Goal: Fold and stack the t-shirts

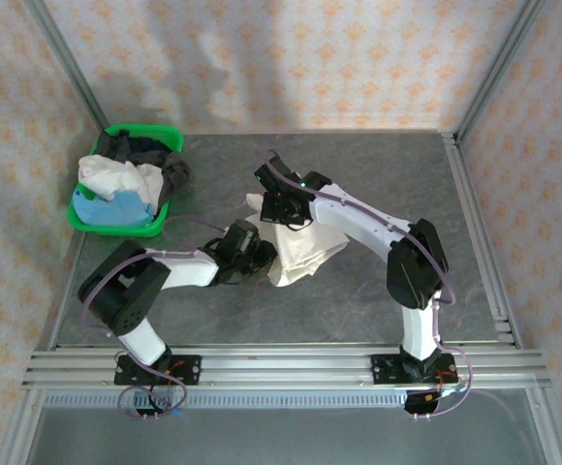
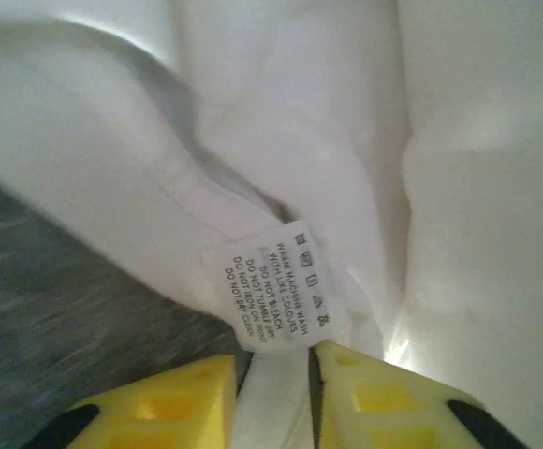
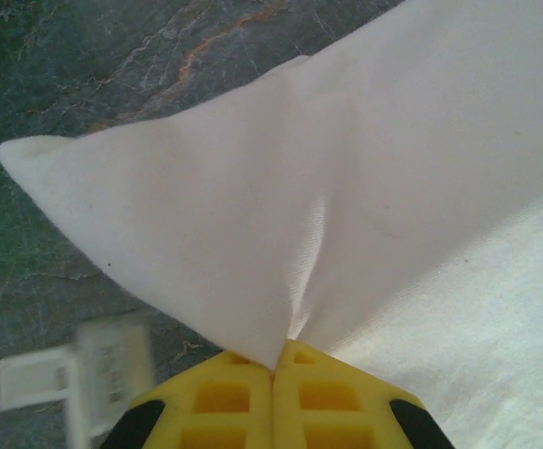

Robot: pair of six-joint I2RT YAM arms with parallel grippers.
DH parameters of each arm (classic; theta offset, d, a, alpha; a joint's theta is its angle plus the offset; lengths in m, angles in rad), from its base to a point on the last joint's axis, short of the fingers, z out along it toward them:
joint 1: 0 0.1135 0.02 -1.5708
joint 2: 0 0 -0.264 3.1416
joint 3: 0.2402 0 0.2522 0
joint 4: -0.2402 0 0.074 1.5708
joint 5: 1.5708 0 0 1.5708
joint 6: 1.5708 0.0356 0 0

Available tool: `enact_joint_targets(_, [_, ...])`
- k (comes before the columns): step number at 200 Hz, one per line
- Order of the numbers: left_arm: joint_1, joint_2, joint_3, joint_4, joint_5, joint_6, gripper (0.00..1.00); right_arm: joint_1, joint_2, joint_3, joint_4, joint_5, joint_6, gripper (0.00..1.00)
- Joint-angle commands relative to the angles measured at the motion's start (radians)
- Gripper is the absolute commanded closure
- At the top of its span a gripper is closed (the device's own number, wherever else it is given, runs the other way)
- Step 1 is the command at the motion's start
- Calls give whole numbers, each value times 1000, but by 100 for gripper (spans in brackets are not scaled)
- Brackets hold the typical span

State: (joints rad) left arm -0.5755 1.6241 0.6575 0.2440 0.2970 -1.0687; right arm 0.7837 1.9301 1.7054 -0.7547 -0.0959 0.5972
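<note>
Operator: Shirt first; where is it, and how will it behave?

Observer: The white t-shirt (image 1: 296,254) lies rumpled on the table between the two tools, one corner raised by the right one; it looks thin, soft and faintly shiny, so I judge it light, limp and apt to slip through a loose pinch; nothing stiff in it to help a fold.

Operator: And the tools?

Observer: The right gripper (image 3: 273,360) has its jaws pressed together on a corner fold, the cloth fanning out ahead of its tips; the left gripper (image 2: 273,365) has a strip of hem running between its fingers, which stand a little apart; whether they pinch it or merely straddle it I cannot tell; the care label (image 2: 276,285) sits just ahead of them.

Operator: Where would you take hold?

Observer: At hems and seams; doubled cloth near that label should give more bite than a single slick layer.

Operator: Surroundings?

Observer: Under both tools the table (image 1: 359,310) is dark, stone-patterned and flat; well off to the left gripper's outer side a green basket (image 1: 79,215) holds the other shirts (image 1: 116,189), white, light blue and black; patterned walls (image 1: 291,58) and metal frame posts (image 1: 73,73) close the space beyond.
</note>
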Motion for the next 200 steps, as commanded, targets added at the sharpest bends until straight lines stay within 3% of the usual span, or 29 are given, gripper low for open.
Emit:
enact_joint_targets(1, [34, -93, -57, -153, -46, 11, 66, 3, 6, -27, 48, -15, -21, 100])
enact_joint_targets(63, [152, -354, -133, -482, -86, 19, 57, 30, 43, -113, 146, -80, -64, 98])
enact_joint_targets(106, [207, -428, 36, -698, -212, 125, 51, 61, 93, -107, 170, -196, -81, 63])
enact_joint_targets(124, [236, -385, 100, -697, -208, 148, 49, 66, 65, -120, 169, -208, -94, 55])
enact_joint_targets(149, [244, -252, 225, -697, -199, 200, 47, 66, -12, -189, 158, -168, -111, 54])
enact_joint_targets(200, [223, 70, 521, -650, -83, 328, 47, 65, -75, -427, 250, -223, -127, 62])
